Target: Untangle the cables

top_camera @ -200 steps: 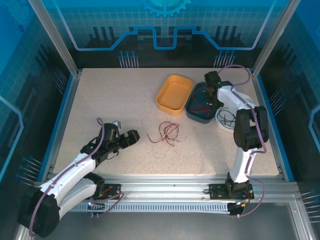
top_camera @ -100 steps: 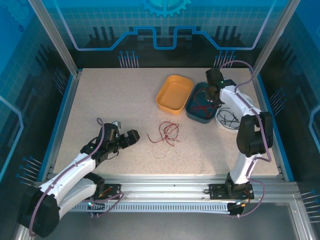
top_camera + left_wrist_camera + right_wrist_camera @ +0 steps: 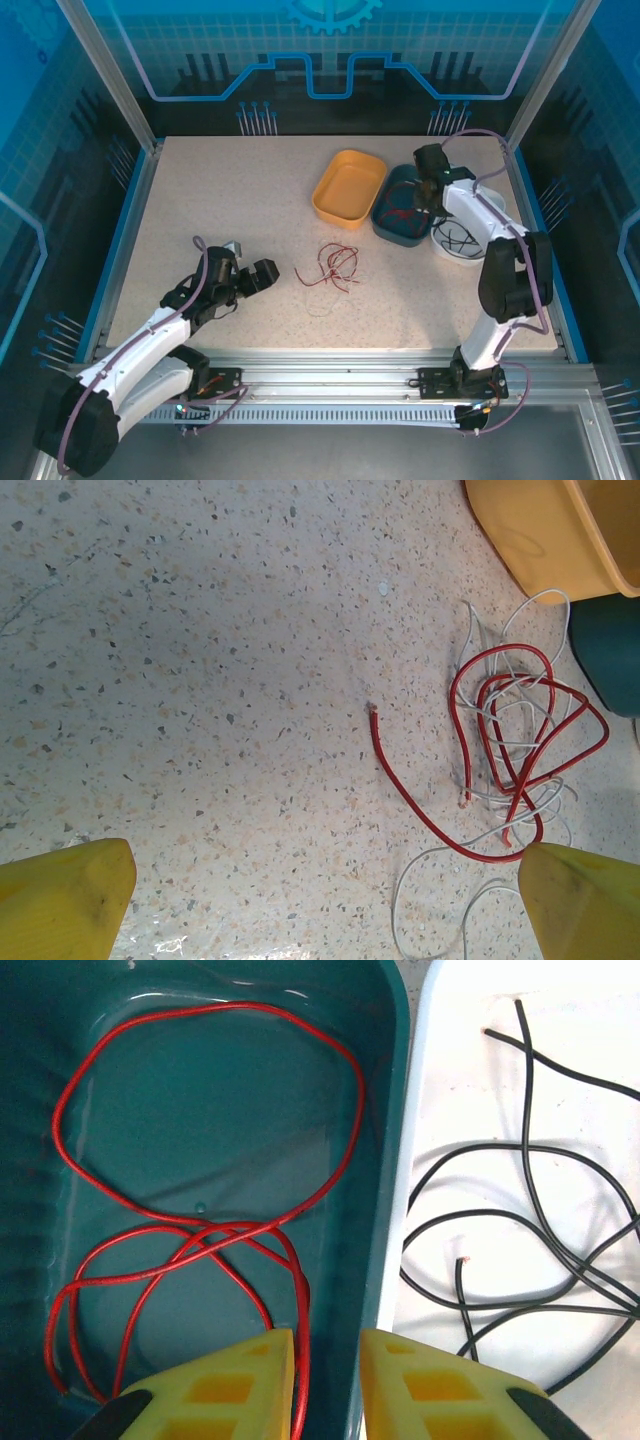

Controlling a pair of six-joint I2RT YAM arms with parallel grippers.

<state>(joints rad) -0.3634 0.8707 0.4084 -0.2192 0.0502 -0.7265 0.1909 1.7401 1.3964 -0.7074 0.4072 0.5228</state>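
Observation:
A loose tangle of red and white cables point(image 3: 335, 268) lies mid-table, and it spreads at the right of the left wrist view point(image 3: 515, 750). My left gripper point(image 3: 262, 275) rests left of it, open wide point(image 3: 330, 900), with tabletop and white cable loops in view between its fingers. My right gripper point(image 3: 428, 190) hovers over the teal bin point(image 3: 400, 225), straddling its right wall point(image 3: 385, 1210). Its jaws point(image 3: 327, 1360) stand a narrow gap apart. A red cable point(image 3: 200, 1230) coils in the teal bin and runs past the inner edge of the left finger, not pinched. Black cables point(image 3: 520, 1220) lie in the white bin point(image 3: 455, 250).
An orange bin point(image 3: 350, 185) stands left of the teal bin, and its corner shows in the left wrist view point(image 3: 540, 530). The three bins crowd the back right. Frame posts and glass walls ring the table.
The right arm's wrist and elbow have swung a little to the right over the bins, and its jaws have narrowed. The left arm and the tangle have not moved.

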